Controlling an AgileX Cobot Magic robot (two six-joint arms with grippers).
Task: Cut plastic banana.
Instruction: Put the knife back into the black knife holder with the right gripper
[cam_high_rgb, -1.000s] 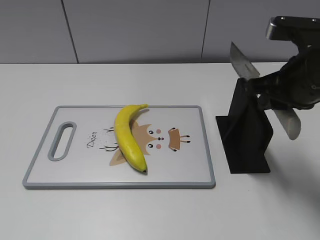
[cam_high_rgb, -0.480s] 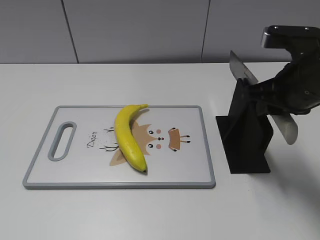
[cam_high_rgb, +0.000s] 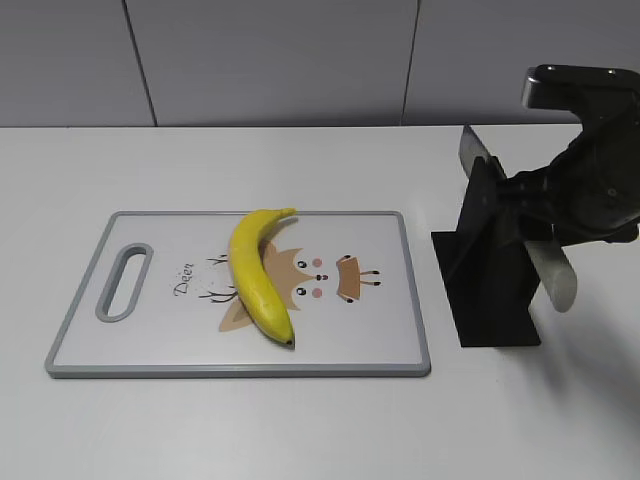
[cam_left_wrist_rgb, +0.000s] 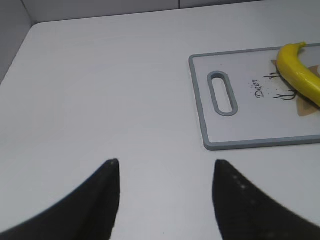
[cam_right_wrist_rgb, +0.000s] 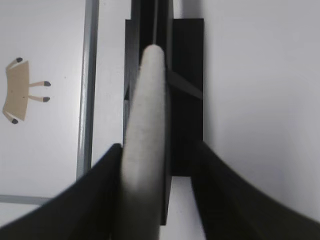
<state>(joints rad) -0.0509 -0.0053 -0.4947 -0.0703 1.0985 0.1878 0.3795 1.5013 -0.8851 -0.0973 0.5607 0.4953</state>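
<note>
The yellow plastic banana (cam_high_rgb: 255, 275) lies whole on the deer-print cutting board (cam_high_rgb: 385, 335), stem toward the far edge; it also shows in the left wrist view (cam_left_wrist_rgb: 300, 70). A knife stands slanted in a black holder (cam_high_rgb: 495, 290), blade tip (cam_high_rgb: 478, 148) up and grey handle (cam_high_rgb: 558, 275) sticking out to the right. My right gripper (cam_high_rgb: 548, 225) straddles the handle (cam_right_wrist_rgb: 145, 125). In the right wrist view its fingers (cam_right_wrist_rgb: 160, 146) are spread: the left one touches the handle, the right one stands apart. My left gripper (cam_left_wrist_rgb: 165, 162) is open and empty over bare table, left of the board (cam_left_wrist_rgb: 250, 125).
The board has a grey rim and a handle slot (cam_high_rgb: 125, 282) at its left end. The holder stands just right of the board. A grey panelled wall runs behind the white table.
My right gripper has come down and a little left. The knife has sunk lower in the holder, its blade tip and handle both lower. The banana and board have not moved.
</note>
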